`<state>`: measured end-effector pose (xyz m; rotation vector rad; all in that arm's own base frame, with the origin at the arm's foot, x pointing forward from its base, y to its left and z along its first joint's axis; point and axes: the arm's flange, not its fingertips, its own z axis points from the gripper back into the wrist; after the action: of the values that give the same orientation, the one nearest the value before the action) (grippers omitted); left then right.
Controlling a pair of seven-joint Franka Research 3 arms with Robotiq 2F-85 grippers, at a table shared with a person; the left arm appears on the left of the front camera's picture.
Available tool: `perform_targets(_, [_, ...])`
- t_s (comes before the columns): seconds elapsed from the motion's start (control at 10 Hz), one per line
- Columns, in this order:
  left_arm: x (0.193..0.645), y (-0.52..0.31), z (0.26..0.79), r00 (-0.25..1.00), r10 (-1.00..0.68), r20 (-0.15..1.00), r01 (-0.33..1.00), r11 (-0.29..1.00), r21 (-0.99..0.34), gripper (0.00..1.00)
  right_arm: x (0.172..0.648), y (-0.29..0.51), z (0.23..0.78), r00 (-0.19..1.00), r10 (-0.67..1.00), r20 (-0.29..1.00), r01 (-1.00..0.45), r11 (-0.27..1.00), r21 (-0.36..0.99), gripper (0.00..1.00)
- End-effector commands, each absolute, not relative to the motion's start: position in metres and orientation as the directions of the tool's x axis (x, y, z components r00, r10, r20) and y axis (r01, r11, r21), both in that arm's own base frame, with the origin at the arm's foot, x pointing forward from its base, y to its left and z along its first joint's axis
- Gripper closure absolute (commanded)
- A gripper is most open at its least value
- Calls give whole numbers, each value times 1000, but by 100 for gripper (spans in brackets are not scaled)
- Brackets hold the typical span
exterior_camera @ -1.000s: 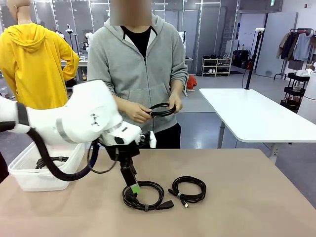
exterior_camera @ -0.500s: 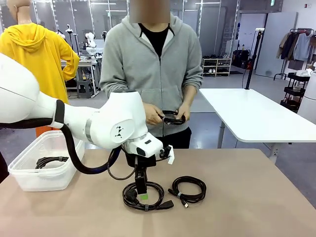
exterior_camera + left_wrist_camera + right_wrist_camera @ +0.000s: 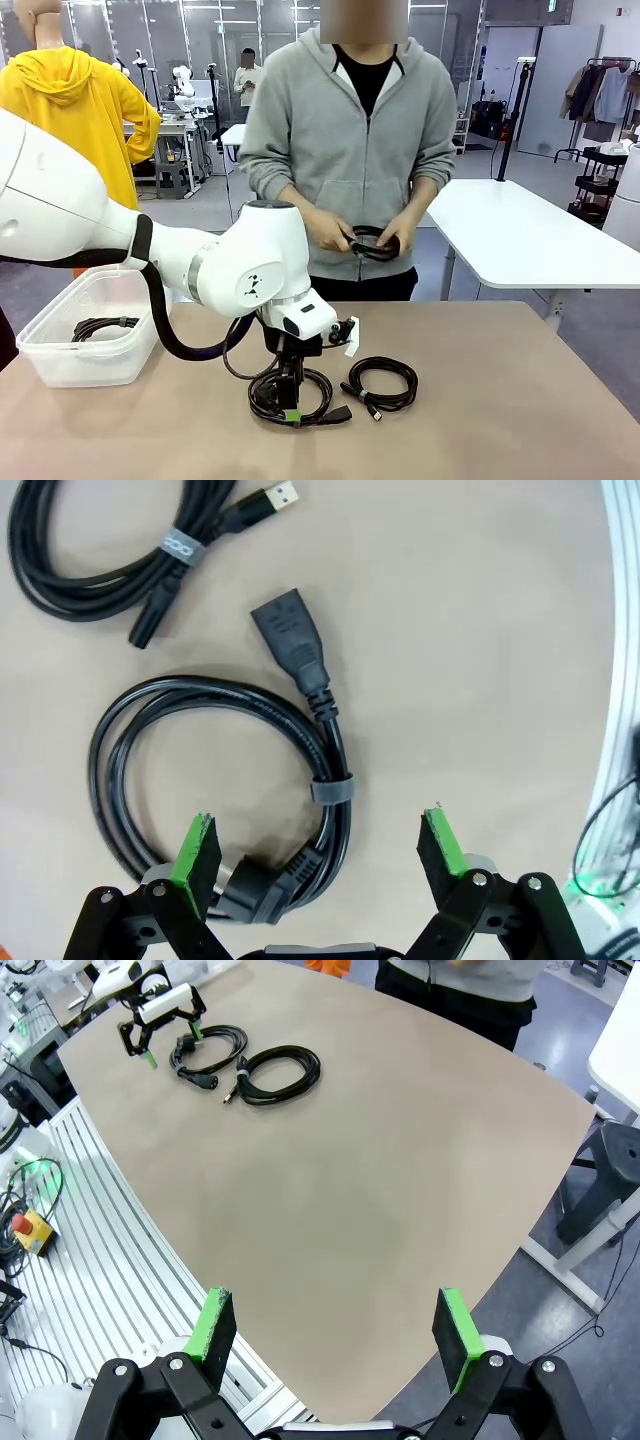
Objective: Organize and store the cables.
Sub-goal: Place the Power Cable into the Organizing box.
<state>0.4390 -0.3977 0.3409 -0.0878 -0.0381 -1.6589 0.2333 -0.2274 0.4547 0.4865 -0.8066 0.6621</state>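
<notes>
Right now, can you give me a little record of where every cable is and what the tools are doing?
Left tool: open, astride one side of a coiled cable
Second cable: coiled on the table beside it
Third cable: in the person's hands
Bin: on the table's left, holds another cable
Right tool: open, empty

A robotics lab set in a large open hall: a white robot arm (image 3: 250, 275) reaches over a beige worktable (image 3: 500, 420). The table's near edge borders a ribbed aluminium base (image 3: 110, 1290) with loose wiring and a red emergency-stop button on a yellow box (image 3: 24, 1226). Beyond lie a grey floor, glass partitions (image 3: 420, 60), a long white table (image 3: 520, 235), a low shelf rack (image 3: 438, 135), a clothes rail (image 3: 605, 85) and a black trolley (image 3: 598, 180)
</notes>
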Motion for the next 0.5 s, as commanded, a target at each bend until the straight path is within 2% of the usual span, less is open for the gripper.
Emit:
perform_targets(0.0, [442,-404,338,-93,-993,67,993,-97,-62,0,233,-227,456,517,340,786,-698,699,156,0])
perform_targets(0.4, [449,-407,319,-50,-996,71,995,-55,-81,0,233,-227,456,517,340,786,-698,699,156,0])
